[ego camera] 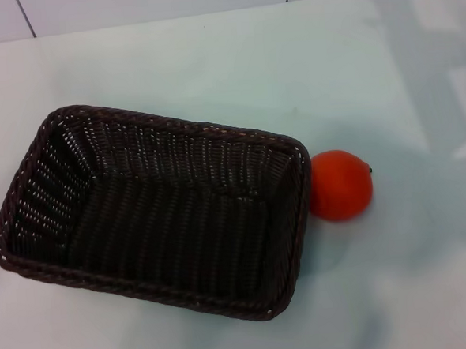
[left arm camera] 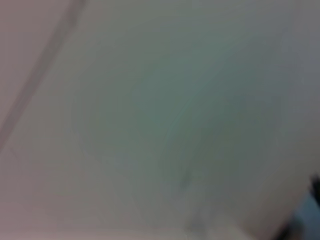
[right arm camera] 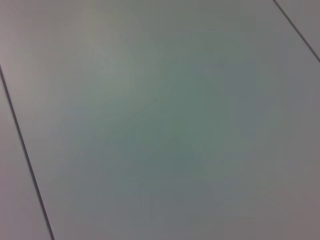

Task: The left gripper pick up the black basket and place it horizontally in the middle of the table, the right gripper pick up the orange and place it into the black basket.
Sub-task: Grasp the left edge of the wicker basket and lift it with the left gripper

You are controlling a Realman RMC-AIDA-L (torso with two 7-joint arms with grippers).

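The black basket (ego camera: 152, 211) lies empty on the table (ego camera: 226, 64), left of centre in the head view, turned at a slight angle. The orange (ego camera: 340, 184) sits on the table just right of the basket, touching or almost touching its right rim. Neither gripper shows in the head view. The left wrist view and the right wrist view show only a plain pale surface with thin dark seams, apart from a blurred blue-and-black thing in the lower right corner of the left one; no fingers, basket or orange are seen in them.
The table's far edge (ego camera: 208, 18) runs along the top of the head view, with a pale tiled wall behind it. Soft shadows lie on the right part of the table (ego camera: 433, 75).
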